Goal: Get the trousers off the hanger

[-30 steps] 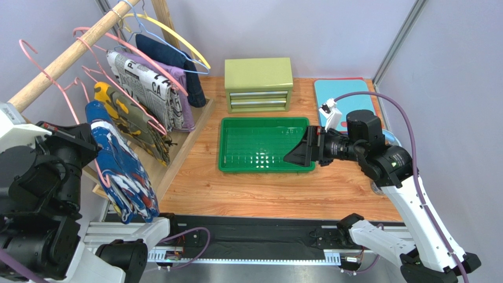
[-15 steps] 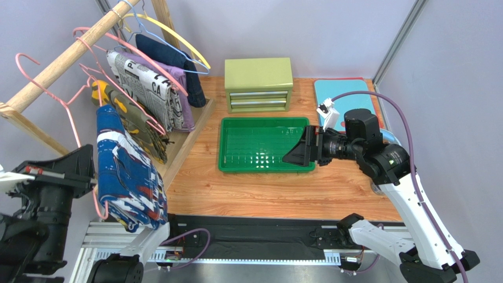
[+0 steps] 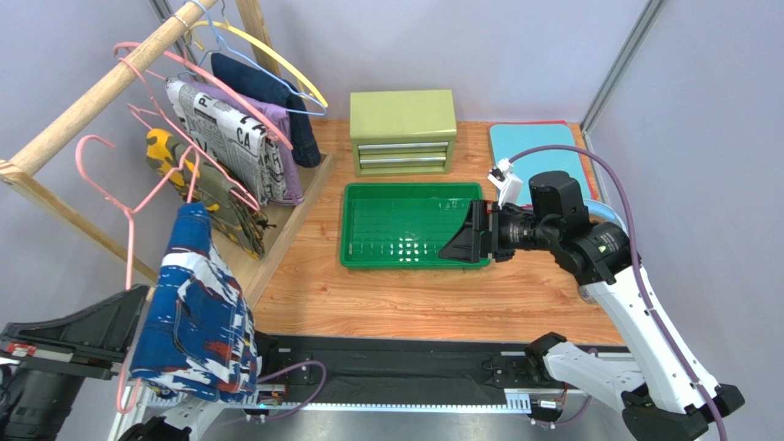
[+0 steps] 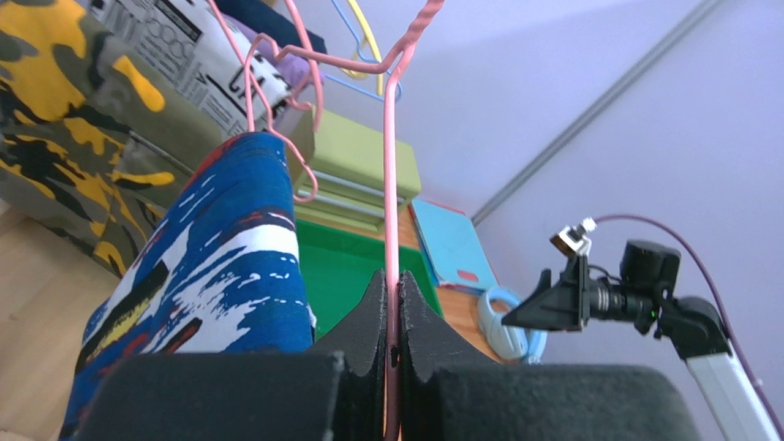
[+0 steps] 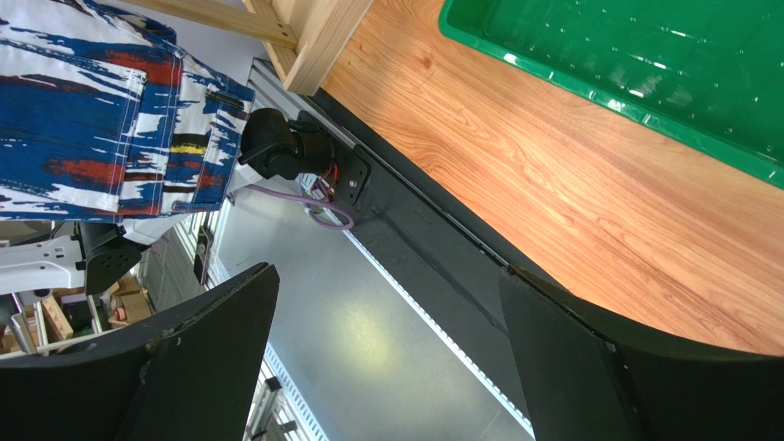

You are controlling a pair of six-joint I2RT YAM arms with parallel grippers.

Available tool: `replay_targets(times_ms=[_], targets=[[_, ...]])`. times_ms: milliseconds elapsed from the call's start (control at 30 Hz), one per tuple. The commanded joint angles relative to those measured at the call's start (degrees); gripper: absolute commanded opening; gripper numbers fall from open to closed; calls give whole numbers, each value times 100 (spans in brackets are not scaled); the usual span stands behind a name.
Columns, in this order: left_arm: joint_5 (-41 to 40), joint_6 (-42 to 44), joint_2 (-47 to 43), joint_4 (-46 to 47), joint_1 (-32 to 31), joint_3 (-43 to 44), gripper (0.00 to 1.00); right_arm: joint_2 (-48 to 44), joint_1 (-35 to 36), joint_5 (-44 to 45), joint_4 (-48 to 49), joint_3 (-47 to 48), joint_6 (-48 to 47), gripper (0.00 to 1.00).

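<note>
At the left pincer (image 4: 391,308): jaws pressed narrow on the pink wire of the hanger (image 4: 393,165), which runs straight up from between them toward 12 o'clock in the wrist view.
Beside that grip: the trousers (image 4: 216,276) sit at 10 o'clock of the pincer, just beside its black housing, draped over the hanger's bar.
Trousers' long axis: from above, the folded cloth runs from about 12 o'clock down to 6 o'clock and hangs in the air off the near-left corner of the desk (image 3: 414,294).
Hanger hook: at 11 o'clock above the trousers, near the wooden rail (image 3: 101,92). It looks free of the rail, though I cannot be sure.
At the right pincer (image 3: 465,241): jaws spread wide with nothing held, over the right end of the green tray (image 3: 405,265), mouth facing 9 o'clock.
Deciding relation: the trousers lie at about 8 o'clock from the right pincer, well apart, with bare desk between.
Nearer arm: the left, but it is taken up with the hanger. The free right arm would likely have to cross toward 8 o'clock and draw the cloth off the bar.
</note>
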Motion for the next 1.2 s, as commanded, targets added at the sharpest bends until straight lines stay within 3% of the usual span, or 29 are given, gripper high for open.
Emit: replay_targets(times_ms=[0,267,467,667,1167], targets=[[1280,170,-44,-234,-124,-139,0,-88,31,-96,-15,-9,-111,95],[2267,74,-132,-383,-203,-446,0,-272,58,89,-191,-18,38,95],[2821,-295,-501,1160,-185,-1929,0,-413,67,229,-375,-53,100,95],[3164,-401,-300,2270,-185,-2758,0,-396,67,484,-552,96,47,95],[3552,-550,1501,4204,-185,-2662,0,8,93,1258,-868,905,38,93]])
